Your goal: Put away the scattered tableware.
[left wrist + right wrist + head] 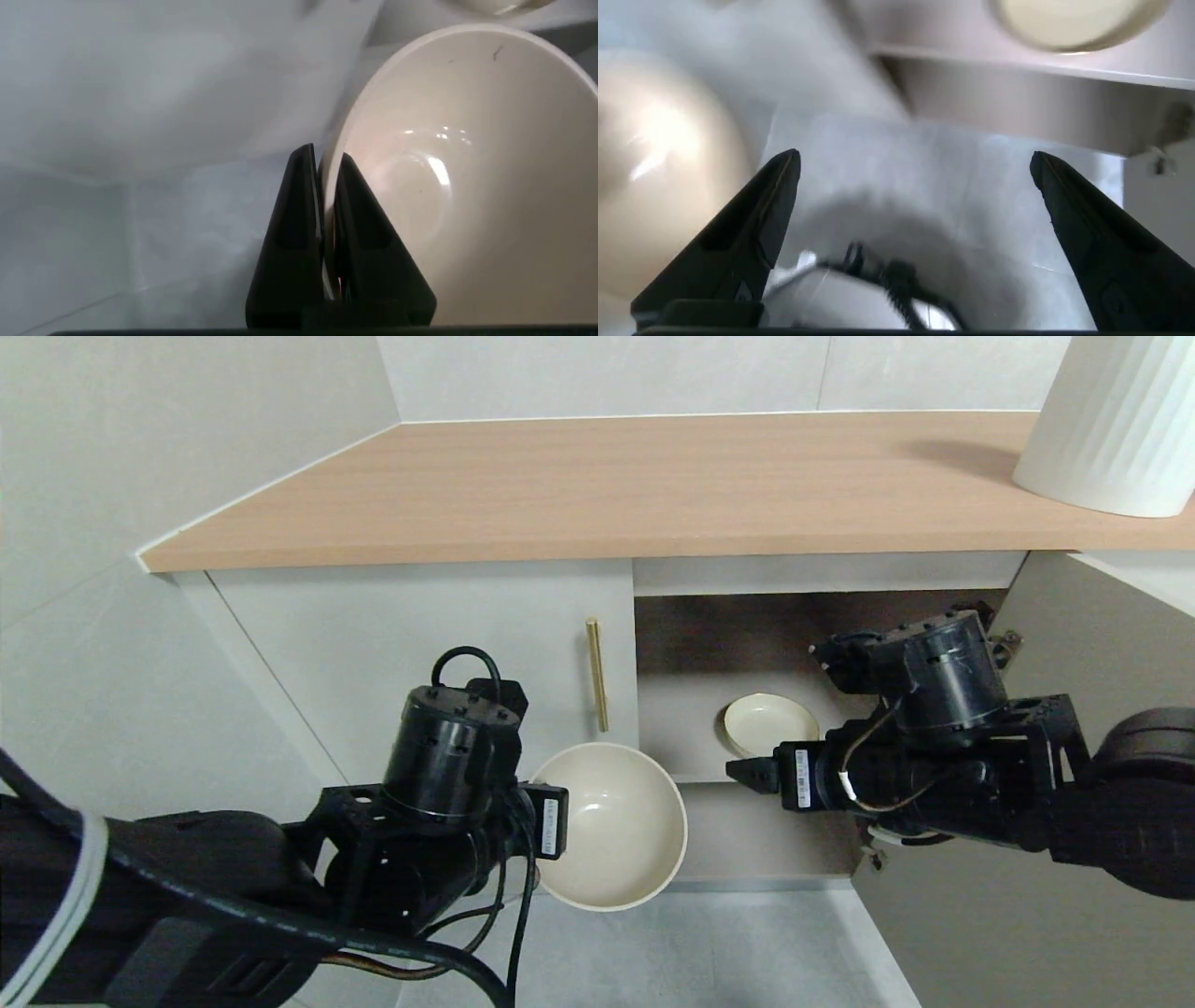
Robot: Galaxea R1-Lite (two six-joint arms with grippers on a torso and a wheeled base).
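Just outside the open cabinet (709,635), below and in front of its opening, the left tool (324,177) is gripping a cream bowl (611,826). Its two fingers are clamped together on the rim, one inside and one outside. A small plate (770,723) is sitting on the cabinet's shelf (672,728). The right tool (913,163) is hanging in front of the cabinet opening, fingers spread wide apart with nothing between them.

The step in hand appears to be passing the bowl to the right tool. Doing it well means swinging the bowl around the edge of the cabinet's closed door (420,644) and clear of the brass handle (597,674). After the handover it should be lowered onto bare shelf beside the plate, not on top of it. The left tool should be releasing only once the right tool has hold of the bowl. The right tool is crossing the cabinet's front to take hold of the bowl.
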